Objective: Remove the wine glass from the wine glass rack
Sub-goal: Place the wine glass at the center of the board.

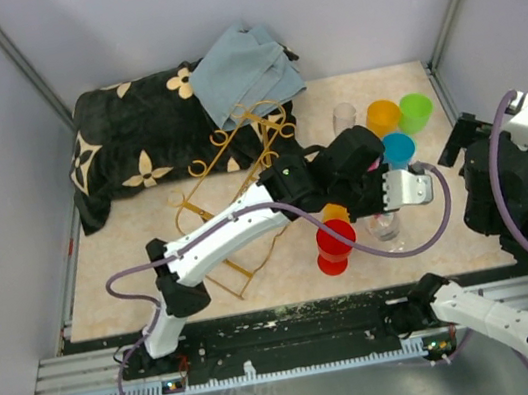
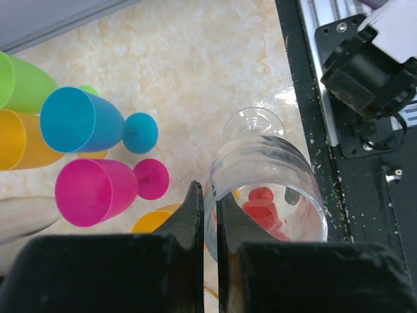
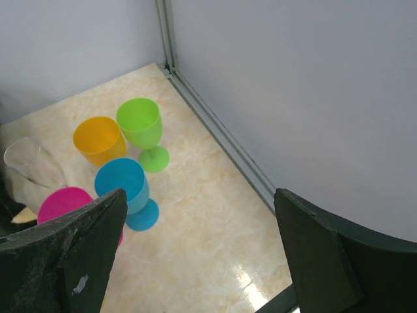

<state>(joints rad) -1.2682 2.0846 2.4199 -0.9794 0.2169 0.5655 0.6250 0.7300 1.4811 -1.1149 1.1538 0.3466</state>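
Note:
My left gripper [image 2: 210, 208] is shut on the rim of a clear wine glass [image 2: 267, 182], one finger inside the bowl and one outside. The glass is held upright in the air with its foot towards the table, near the front edge at the right [image 1: 384, 228]. The gold wire wine glass rack [image 1: 238, 161] stands to the left, apart from the glass, partly hidden behind the left arm. My right gripper [image 3: 201, 195] is open with nothing between its fingers, raised at the right side of the table [image 1: 459, 139].
Red [image 1: 335, 244], orange [image 1: 383, 117], green [image 1: 416, 111], blue [image 1: 399, 148] and pink [image 2: 104, 189] plastic wine glasses and another clear glass [image 1: 344, 116] crowd the right half. A black flowered cloth [image 1: 133, 138] and a blue-grey cloth [image 1: 243, 74] lie behind the rack. Walls enclose the table.

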